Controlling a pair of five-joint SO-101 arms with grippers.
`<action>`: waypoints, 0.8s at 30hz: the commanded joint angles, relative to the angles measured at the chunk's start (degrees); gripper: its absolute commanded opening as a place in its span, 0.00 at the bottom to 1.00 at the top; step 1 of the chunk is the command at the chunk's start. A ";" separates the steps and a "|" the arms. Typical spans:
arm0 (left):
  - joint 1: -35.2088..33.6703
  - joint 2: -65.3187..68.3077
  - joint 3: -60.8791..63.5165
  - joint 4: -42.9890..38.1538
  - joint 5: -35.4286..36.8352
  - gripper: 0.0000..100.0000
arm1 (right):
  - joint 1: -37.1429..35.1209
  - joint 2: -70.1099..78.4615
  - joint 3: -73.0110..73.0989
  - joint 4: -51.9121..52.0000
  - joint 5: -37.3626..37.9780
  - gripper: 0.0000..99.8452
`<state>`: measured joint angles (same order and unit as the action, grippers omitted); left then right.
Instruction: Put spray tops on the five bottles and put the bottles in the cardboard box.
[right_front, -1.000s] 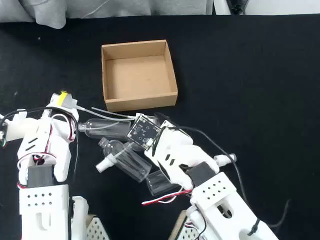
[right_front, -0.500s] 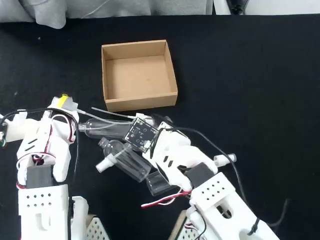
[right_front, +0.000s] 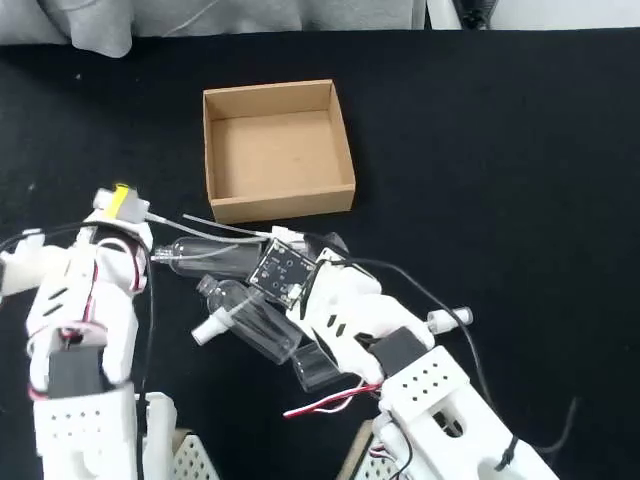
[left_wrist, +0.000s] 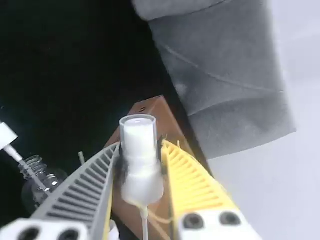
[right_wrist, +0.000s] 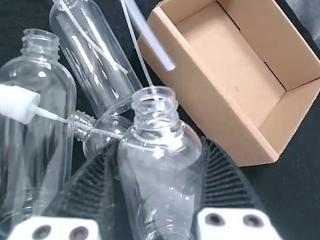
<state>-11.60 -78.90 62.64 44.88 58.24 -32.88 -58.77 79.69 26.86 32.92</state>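
My left gripper (left_wrist: 141, 167) is shut on a white spray top (left_wrist: 140, 160); in the high view it sits at the left (right_front: 120, 205), its thin dip tube (right_front: 195, 232) stretching toward the other arm. My right gripper (right_wrist: 159, 150) is shut on a clear bottle (right_wrist: 157, 170), whose open neck (right_wrist: 154, 102) points at the cardboard box (right_wrist: 235, 75). The tube's blurred end (right_wrist: 150, 47) hangs just beyond that neck. The box (right_front: 278, 150) stands behind both arms with nothing in it. Clear bottles (right_front: 215, 258) (right_front: 250, 320) lie between the arms.
A third loose bottle (right_front: 320, 365) lies beside the right arm's base. One white spray top (right_front: 205, 330) rests against the lying bottles, another (right_front: 450, 318) on the black cloth to the right. Grey fabric (right_front: 90, 20) lies along the back edge.
The left arm has shifted a little left with the spray top, swinging its tube slightly. The right arm stayed almost still with its bottle.
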 joint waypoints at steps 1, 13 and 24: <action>-0.92 -8.35 -2.86 3.34 -0.18 0.03 | -0.88 -1.63 -0.57 -1.67 0.44 0.12; -0.92 -12.57 0.66 3.69 -0.44 0.03 | -1.14 -1.63 -1.01 -1.85 0.35 0.12; -0.84 -12.57 3.74 1.93 -0.53 0.03 | -3.34 -1.63 -0.48 -3.69 0.18 0.12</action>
<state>-11.96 -91.12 66.42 49.80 58.24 -33.85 -58.77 79.69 24.75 32.92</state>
